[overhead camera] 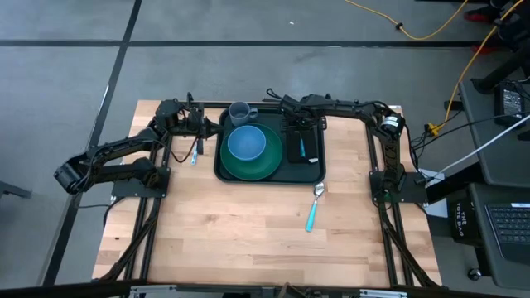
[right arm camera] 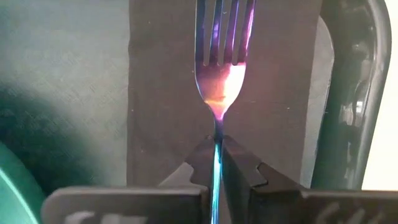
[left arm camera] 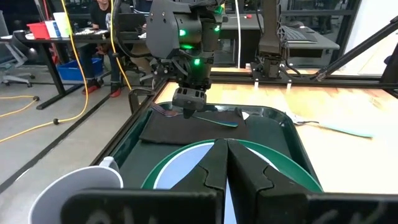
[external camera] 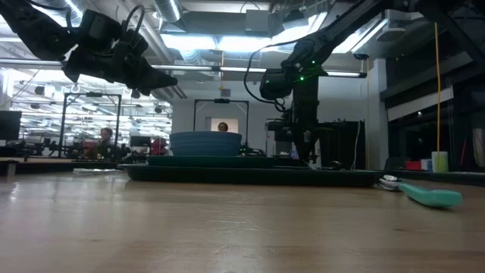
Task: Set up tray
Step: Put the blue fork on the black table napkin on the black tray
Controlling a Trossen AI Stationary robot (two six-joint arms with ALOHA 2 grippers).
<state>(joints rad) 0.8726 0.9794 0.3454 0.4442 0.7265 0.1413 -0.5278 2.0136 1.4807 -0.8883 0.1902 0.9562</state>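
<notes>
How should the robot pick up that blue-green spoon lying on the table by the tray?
Probably by its long teal handle, coming straight down from above. The spoon lies flat on the bare wooden table, just off the tray corner. The handle is straight and narrow with free wood on both sides, so fingers could close across it. The shiny bowl end sits closer to the tray rim.

Both grippers' fingers [right arm camera: 214,163] closed

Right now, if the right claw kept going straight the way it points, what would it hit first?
The right claw, shut on the fork, points down at the napkin in the tray. The fork would likely meet the napkin first, though the gap is hard to judge.
</notes>
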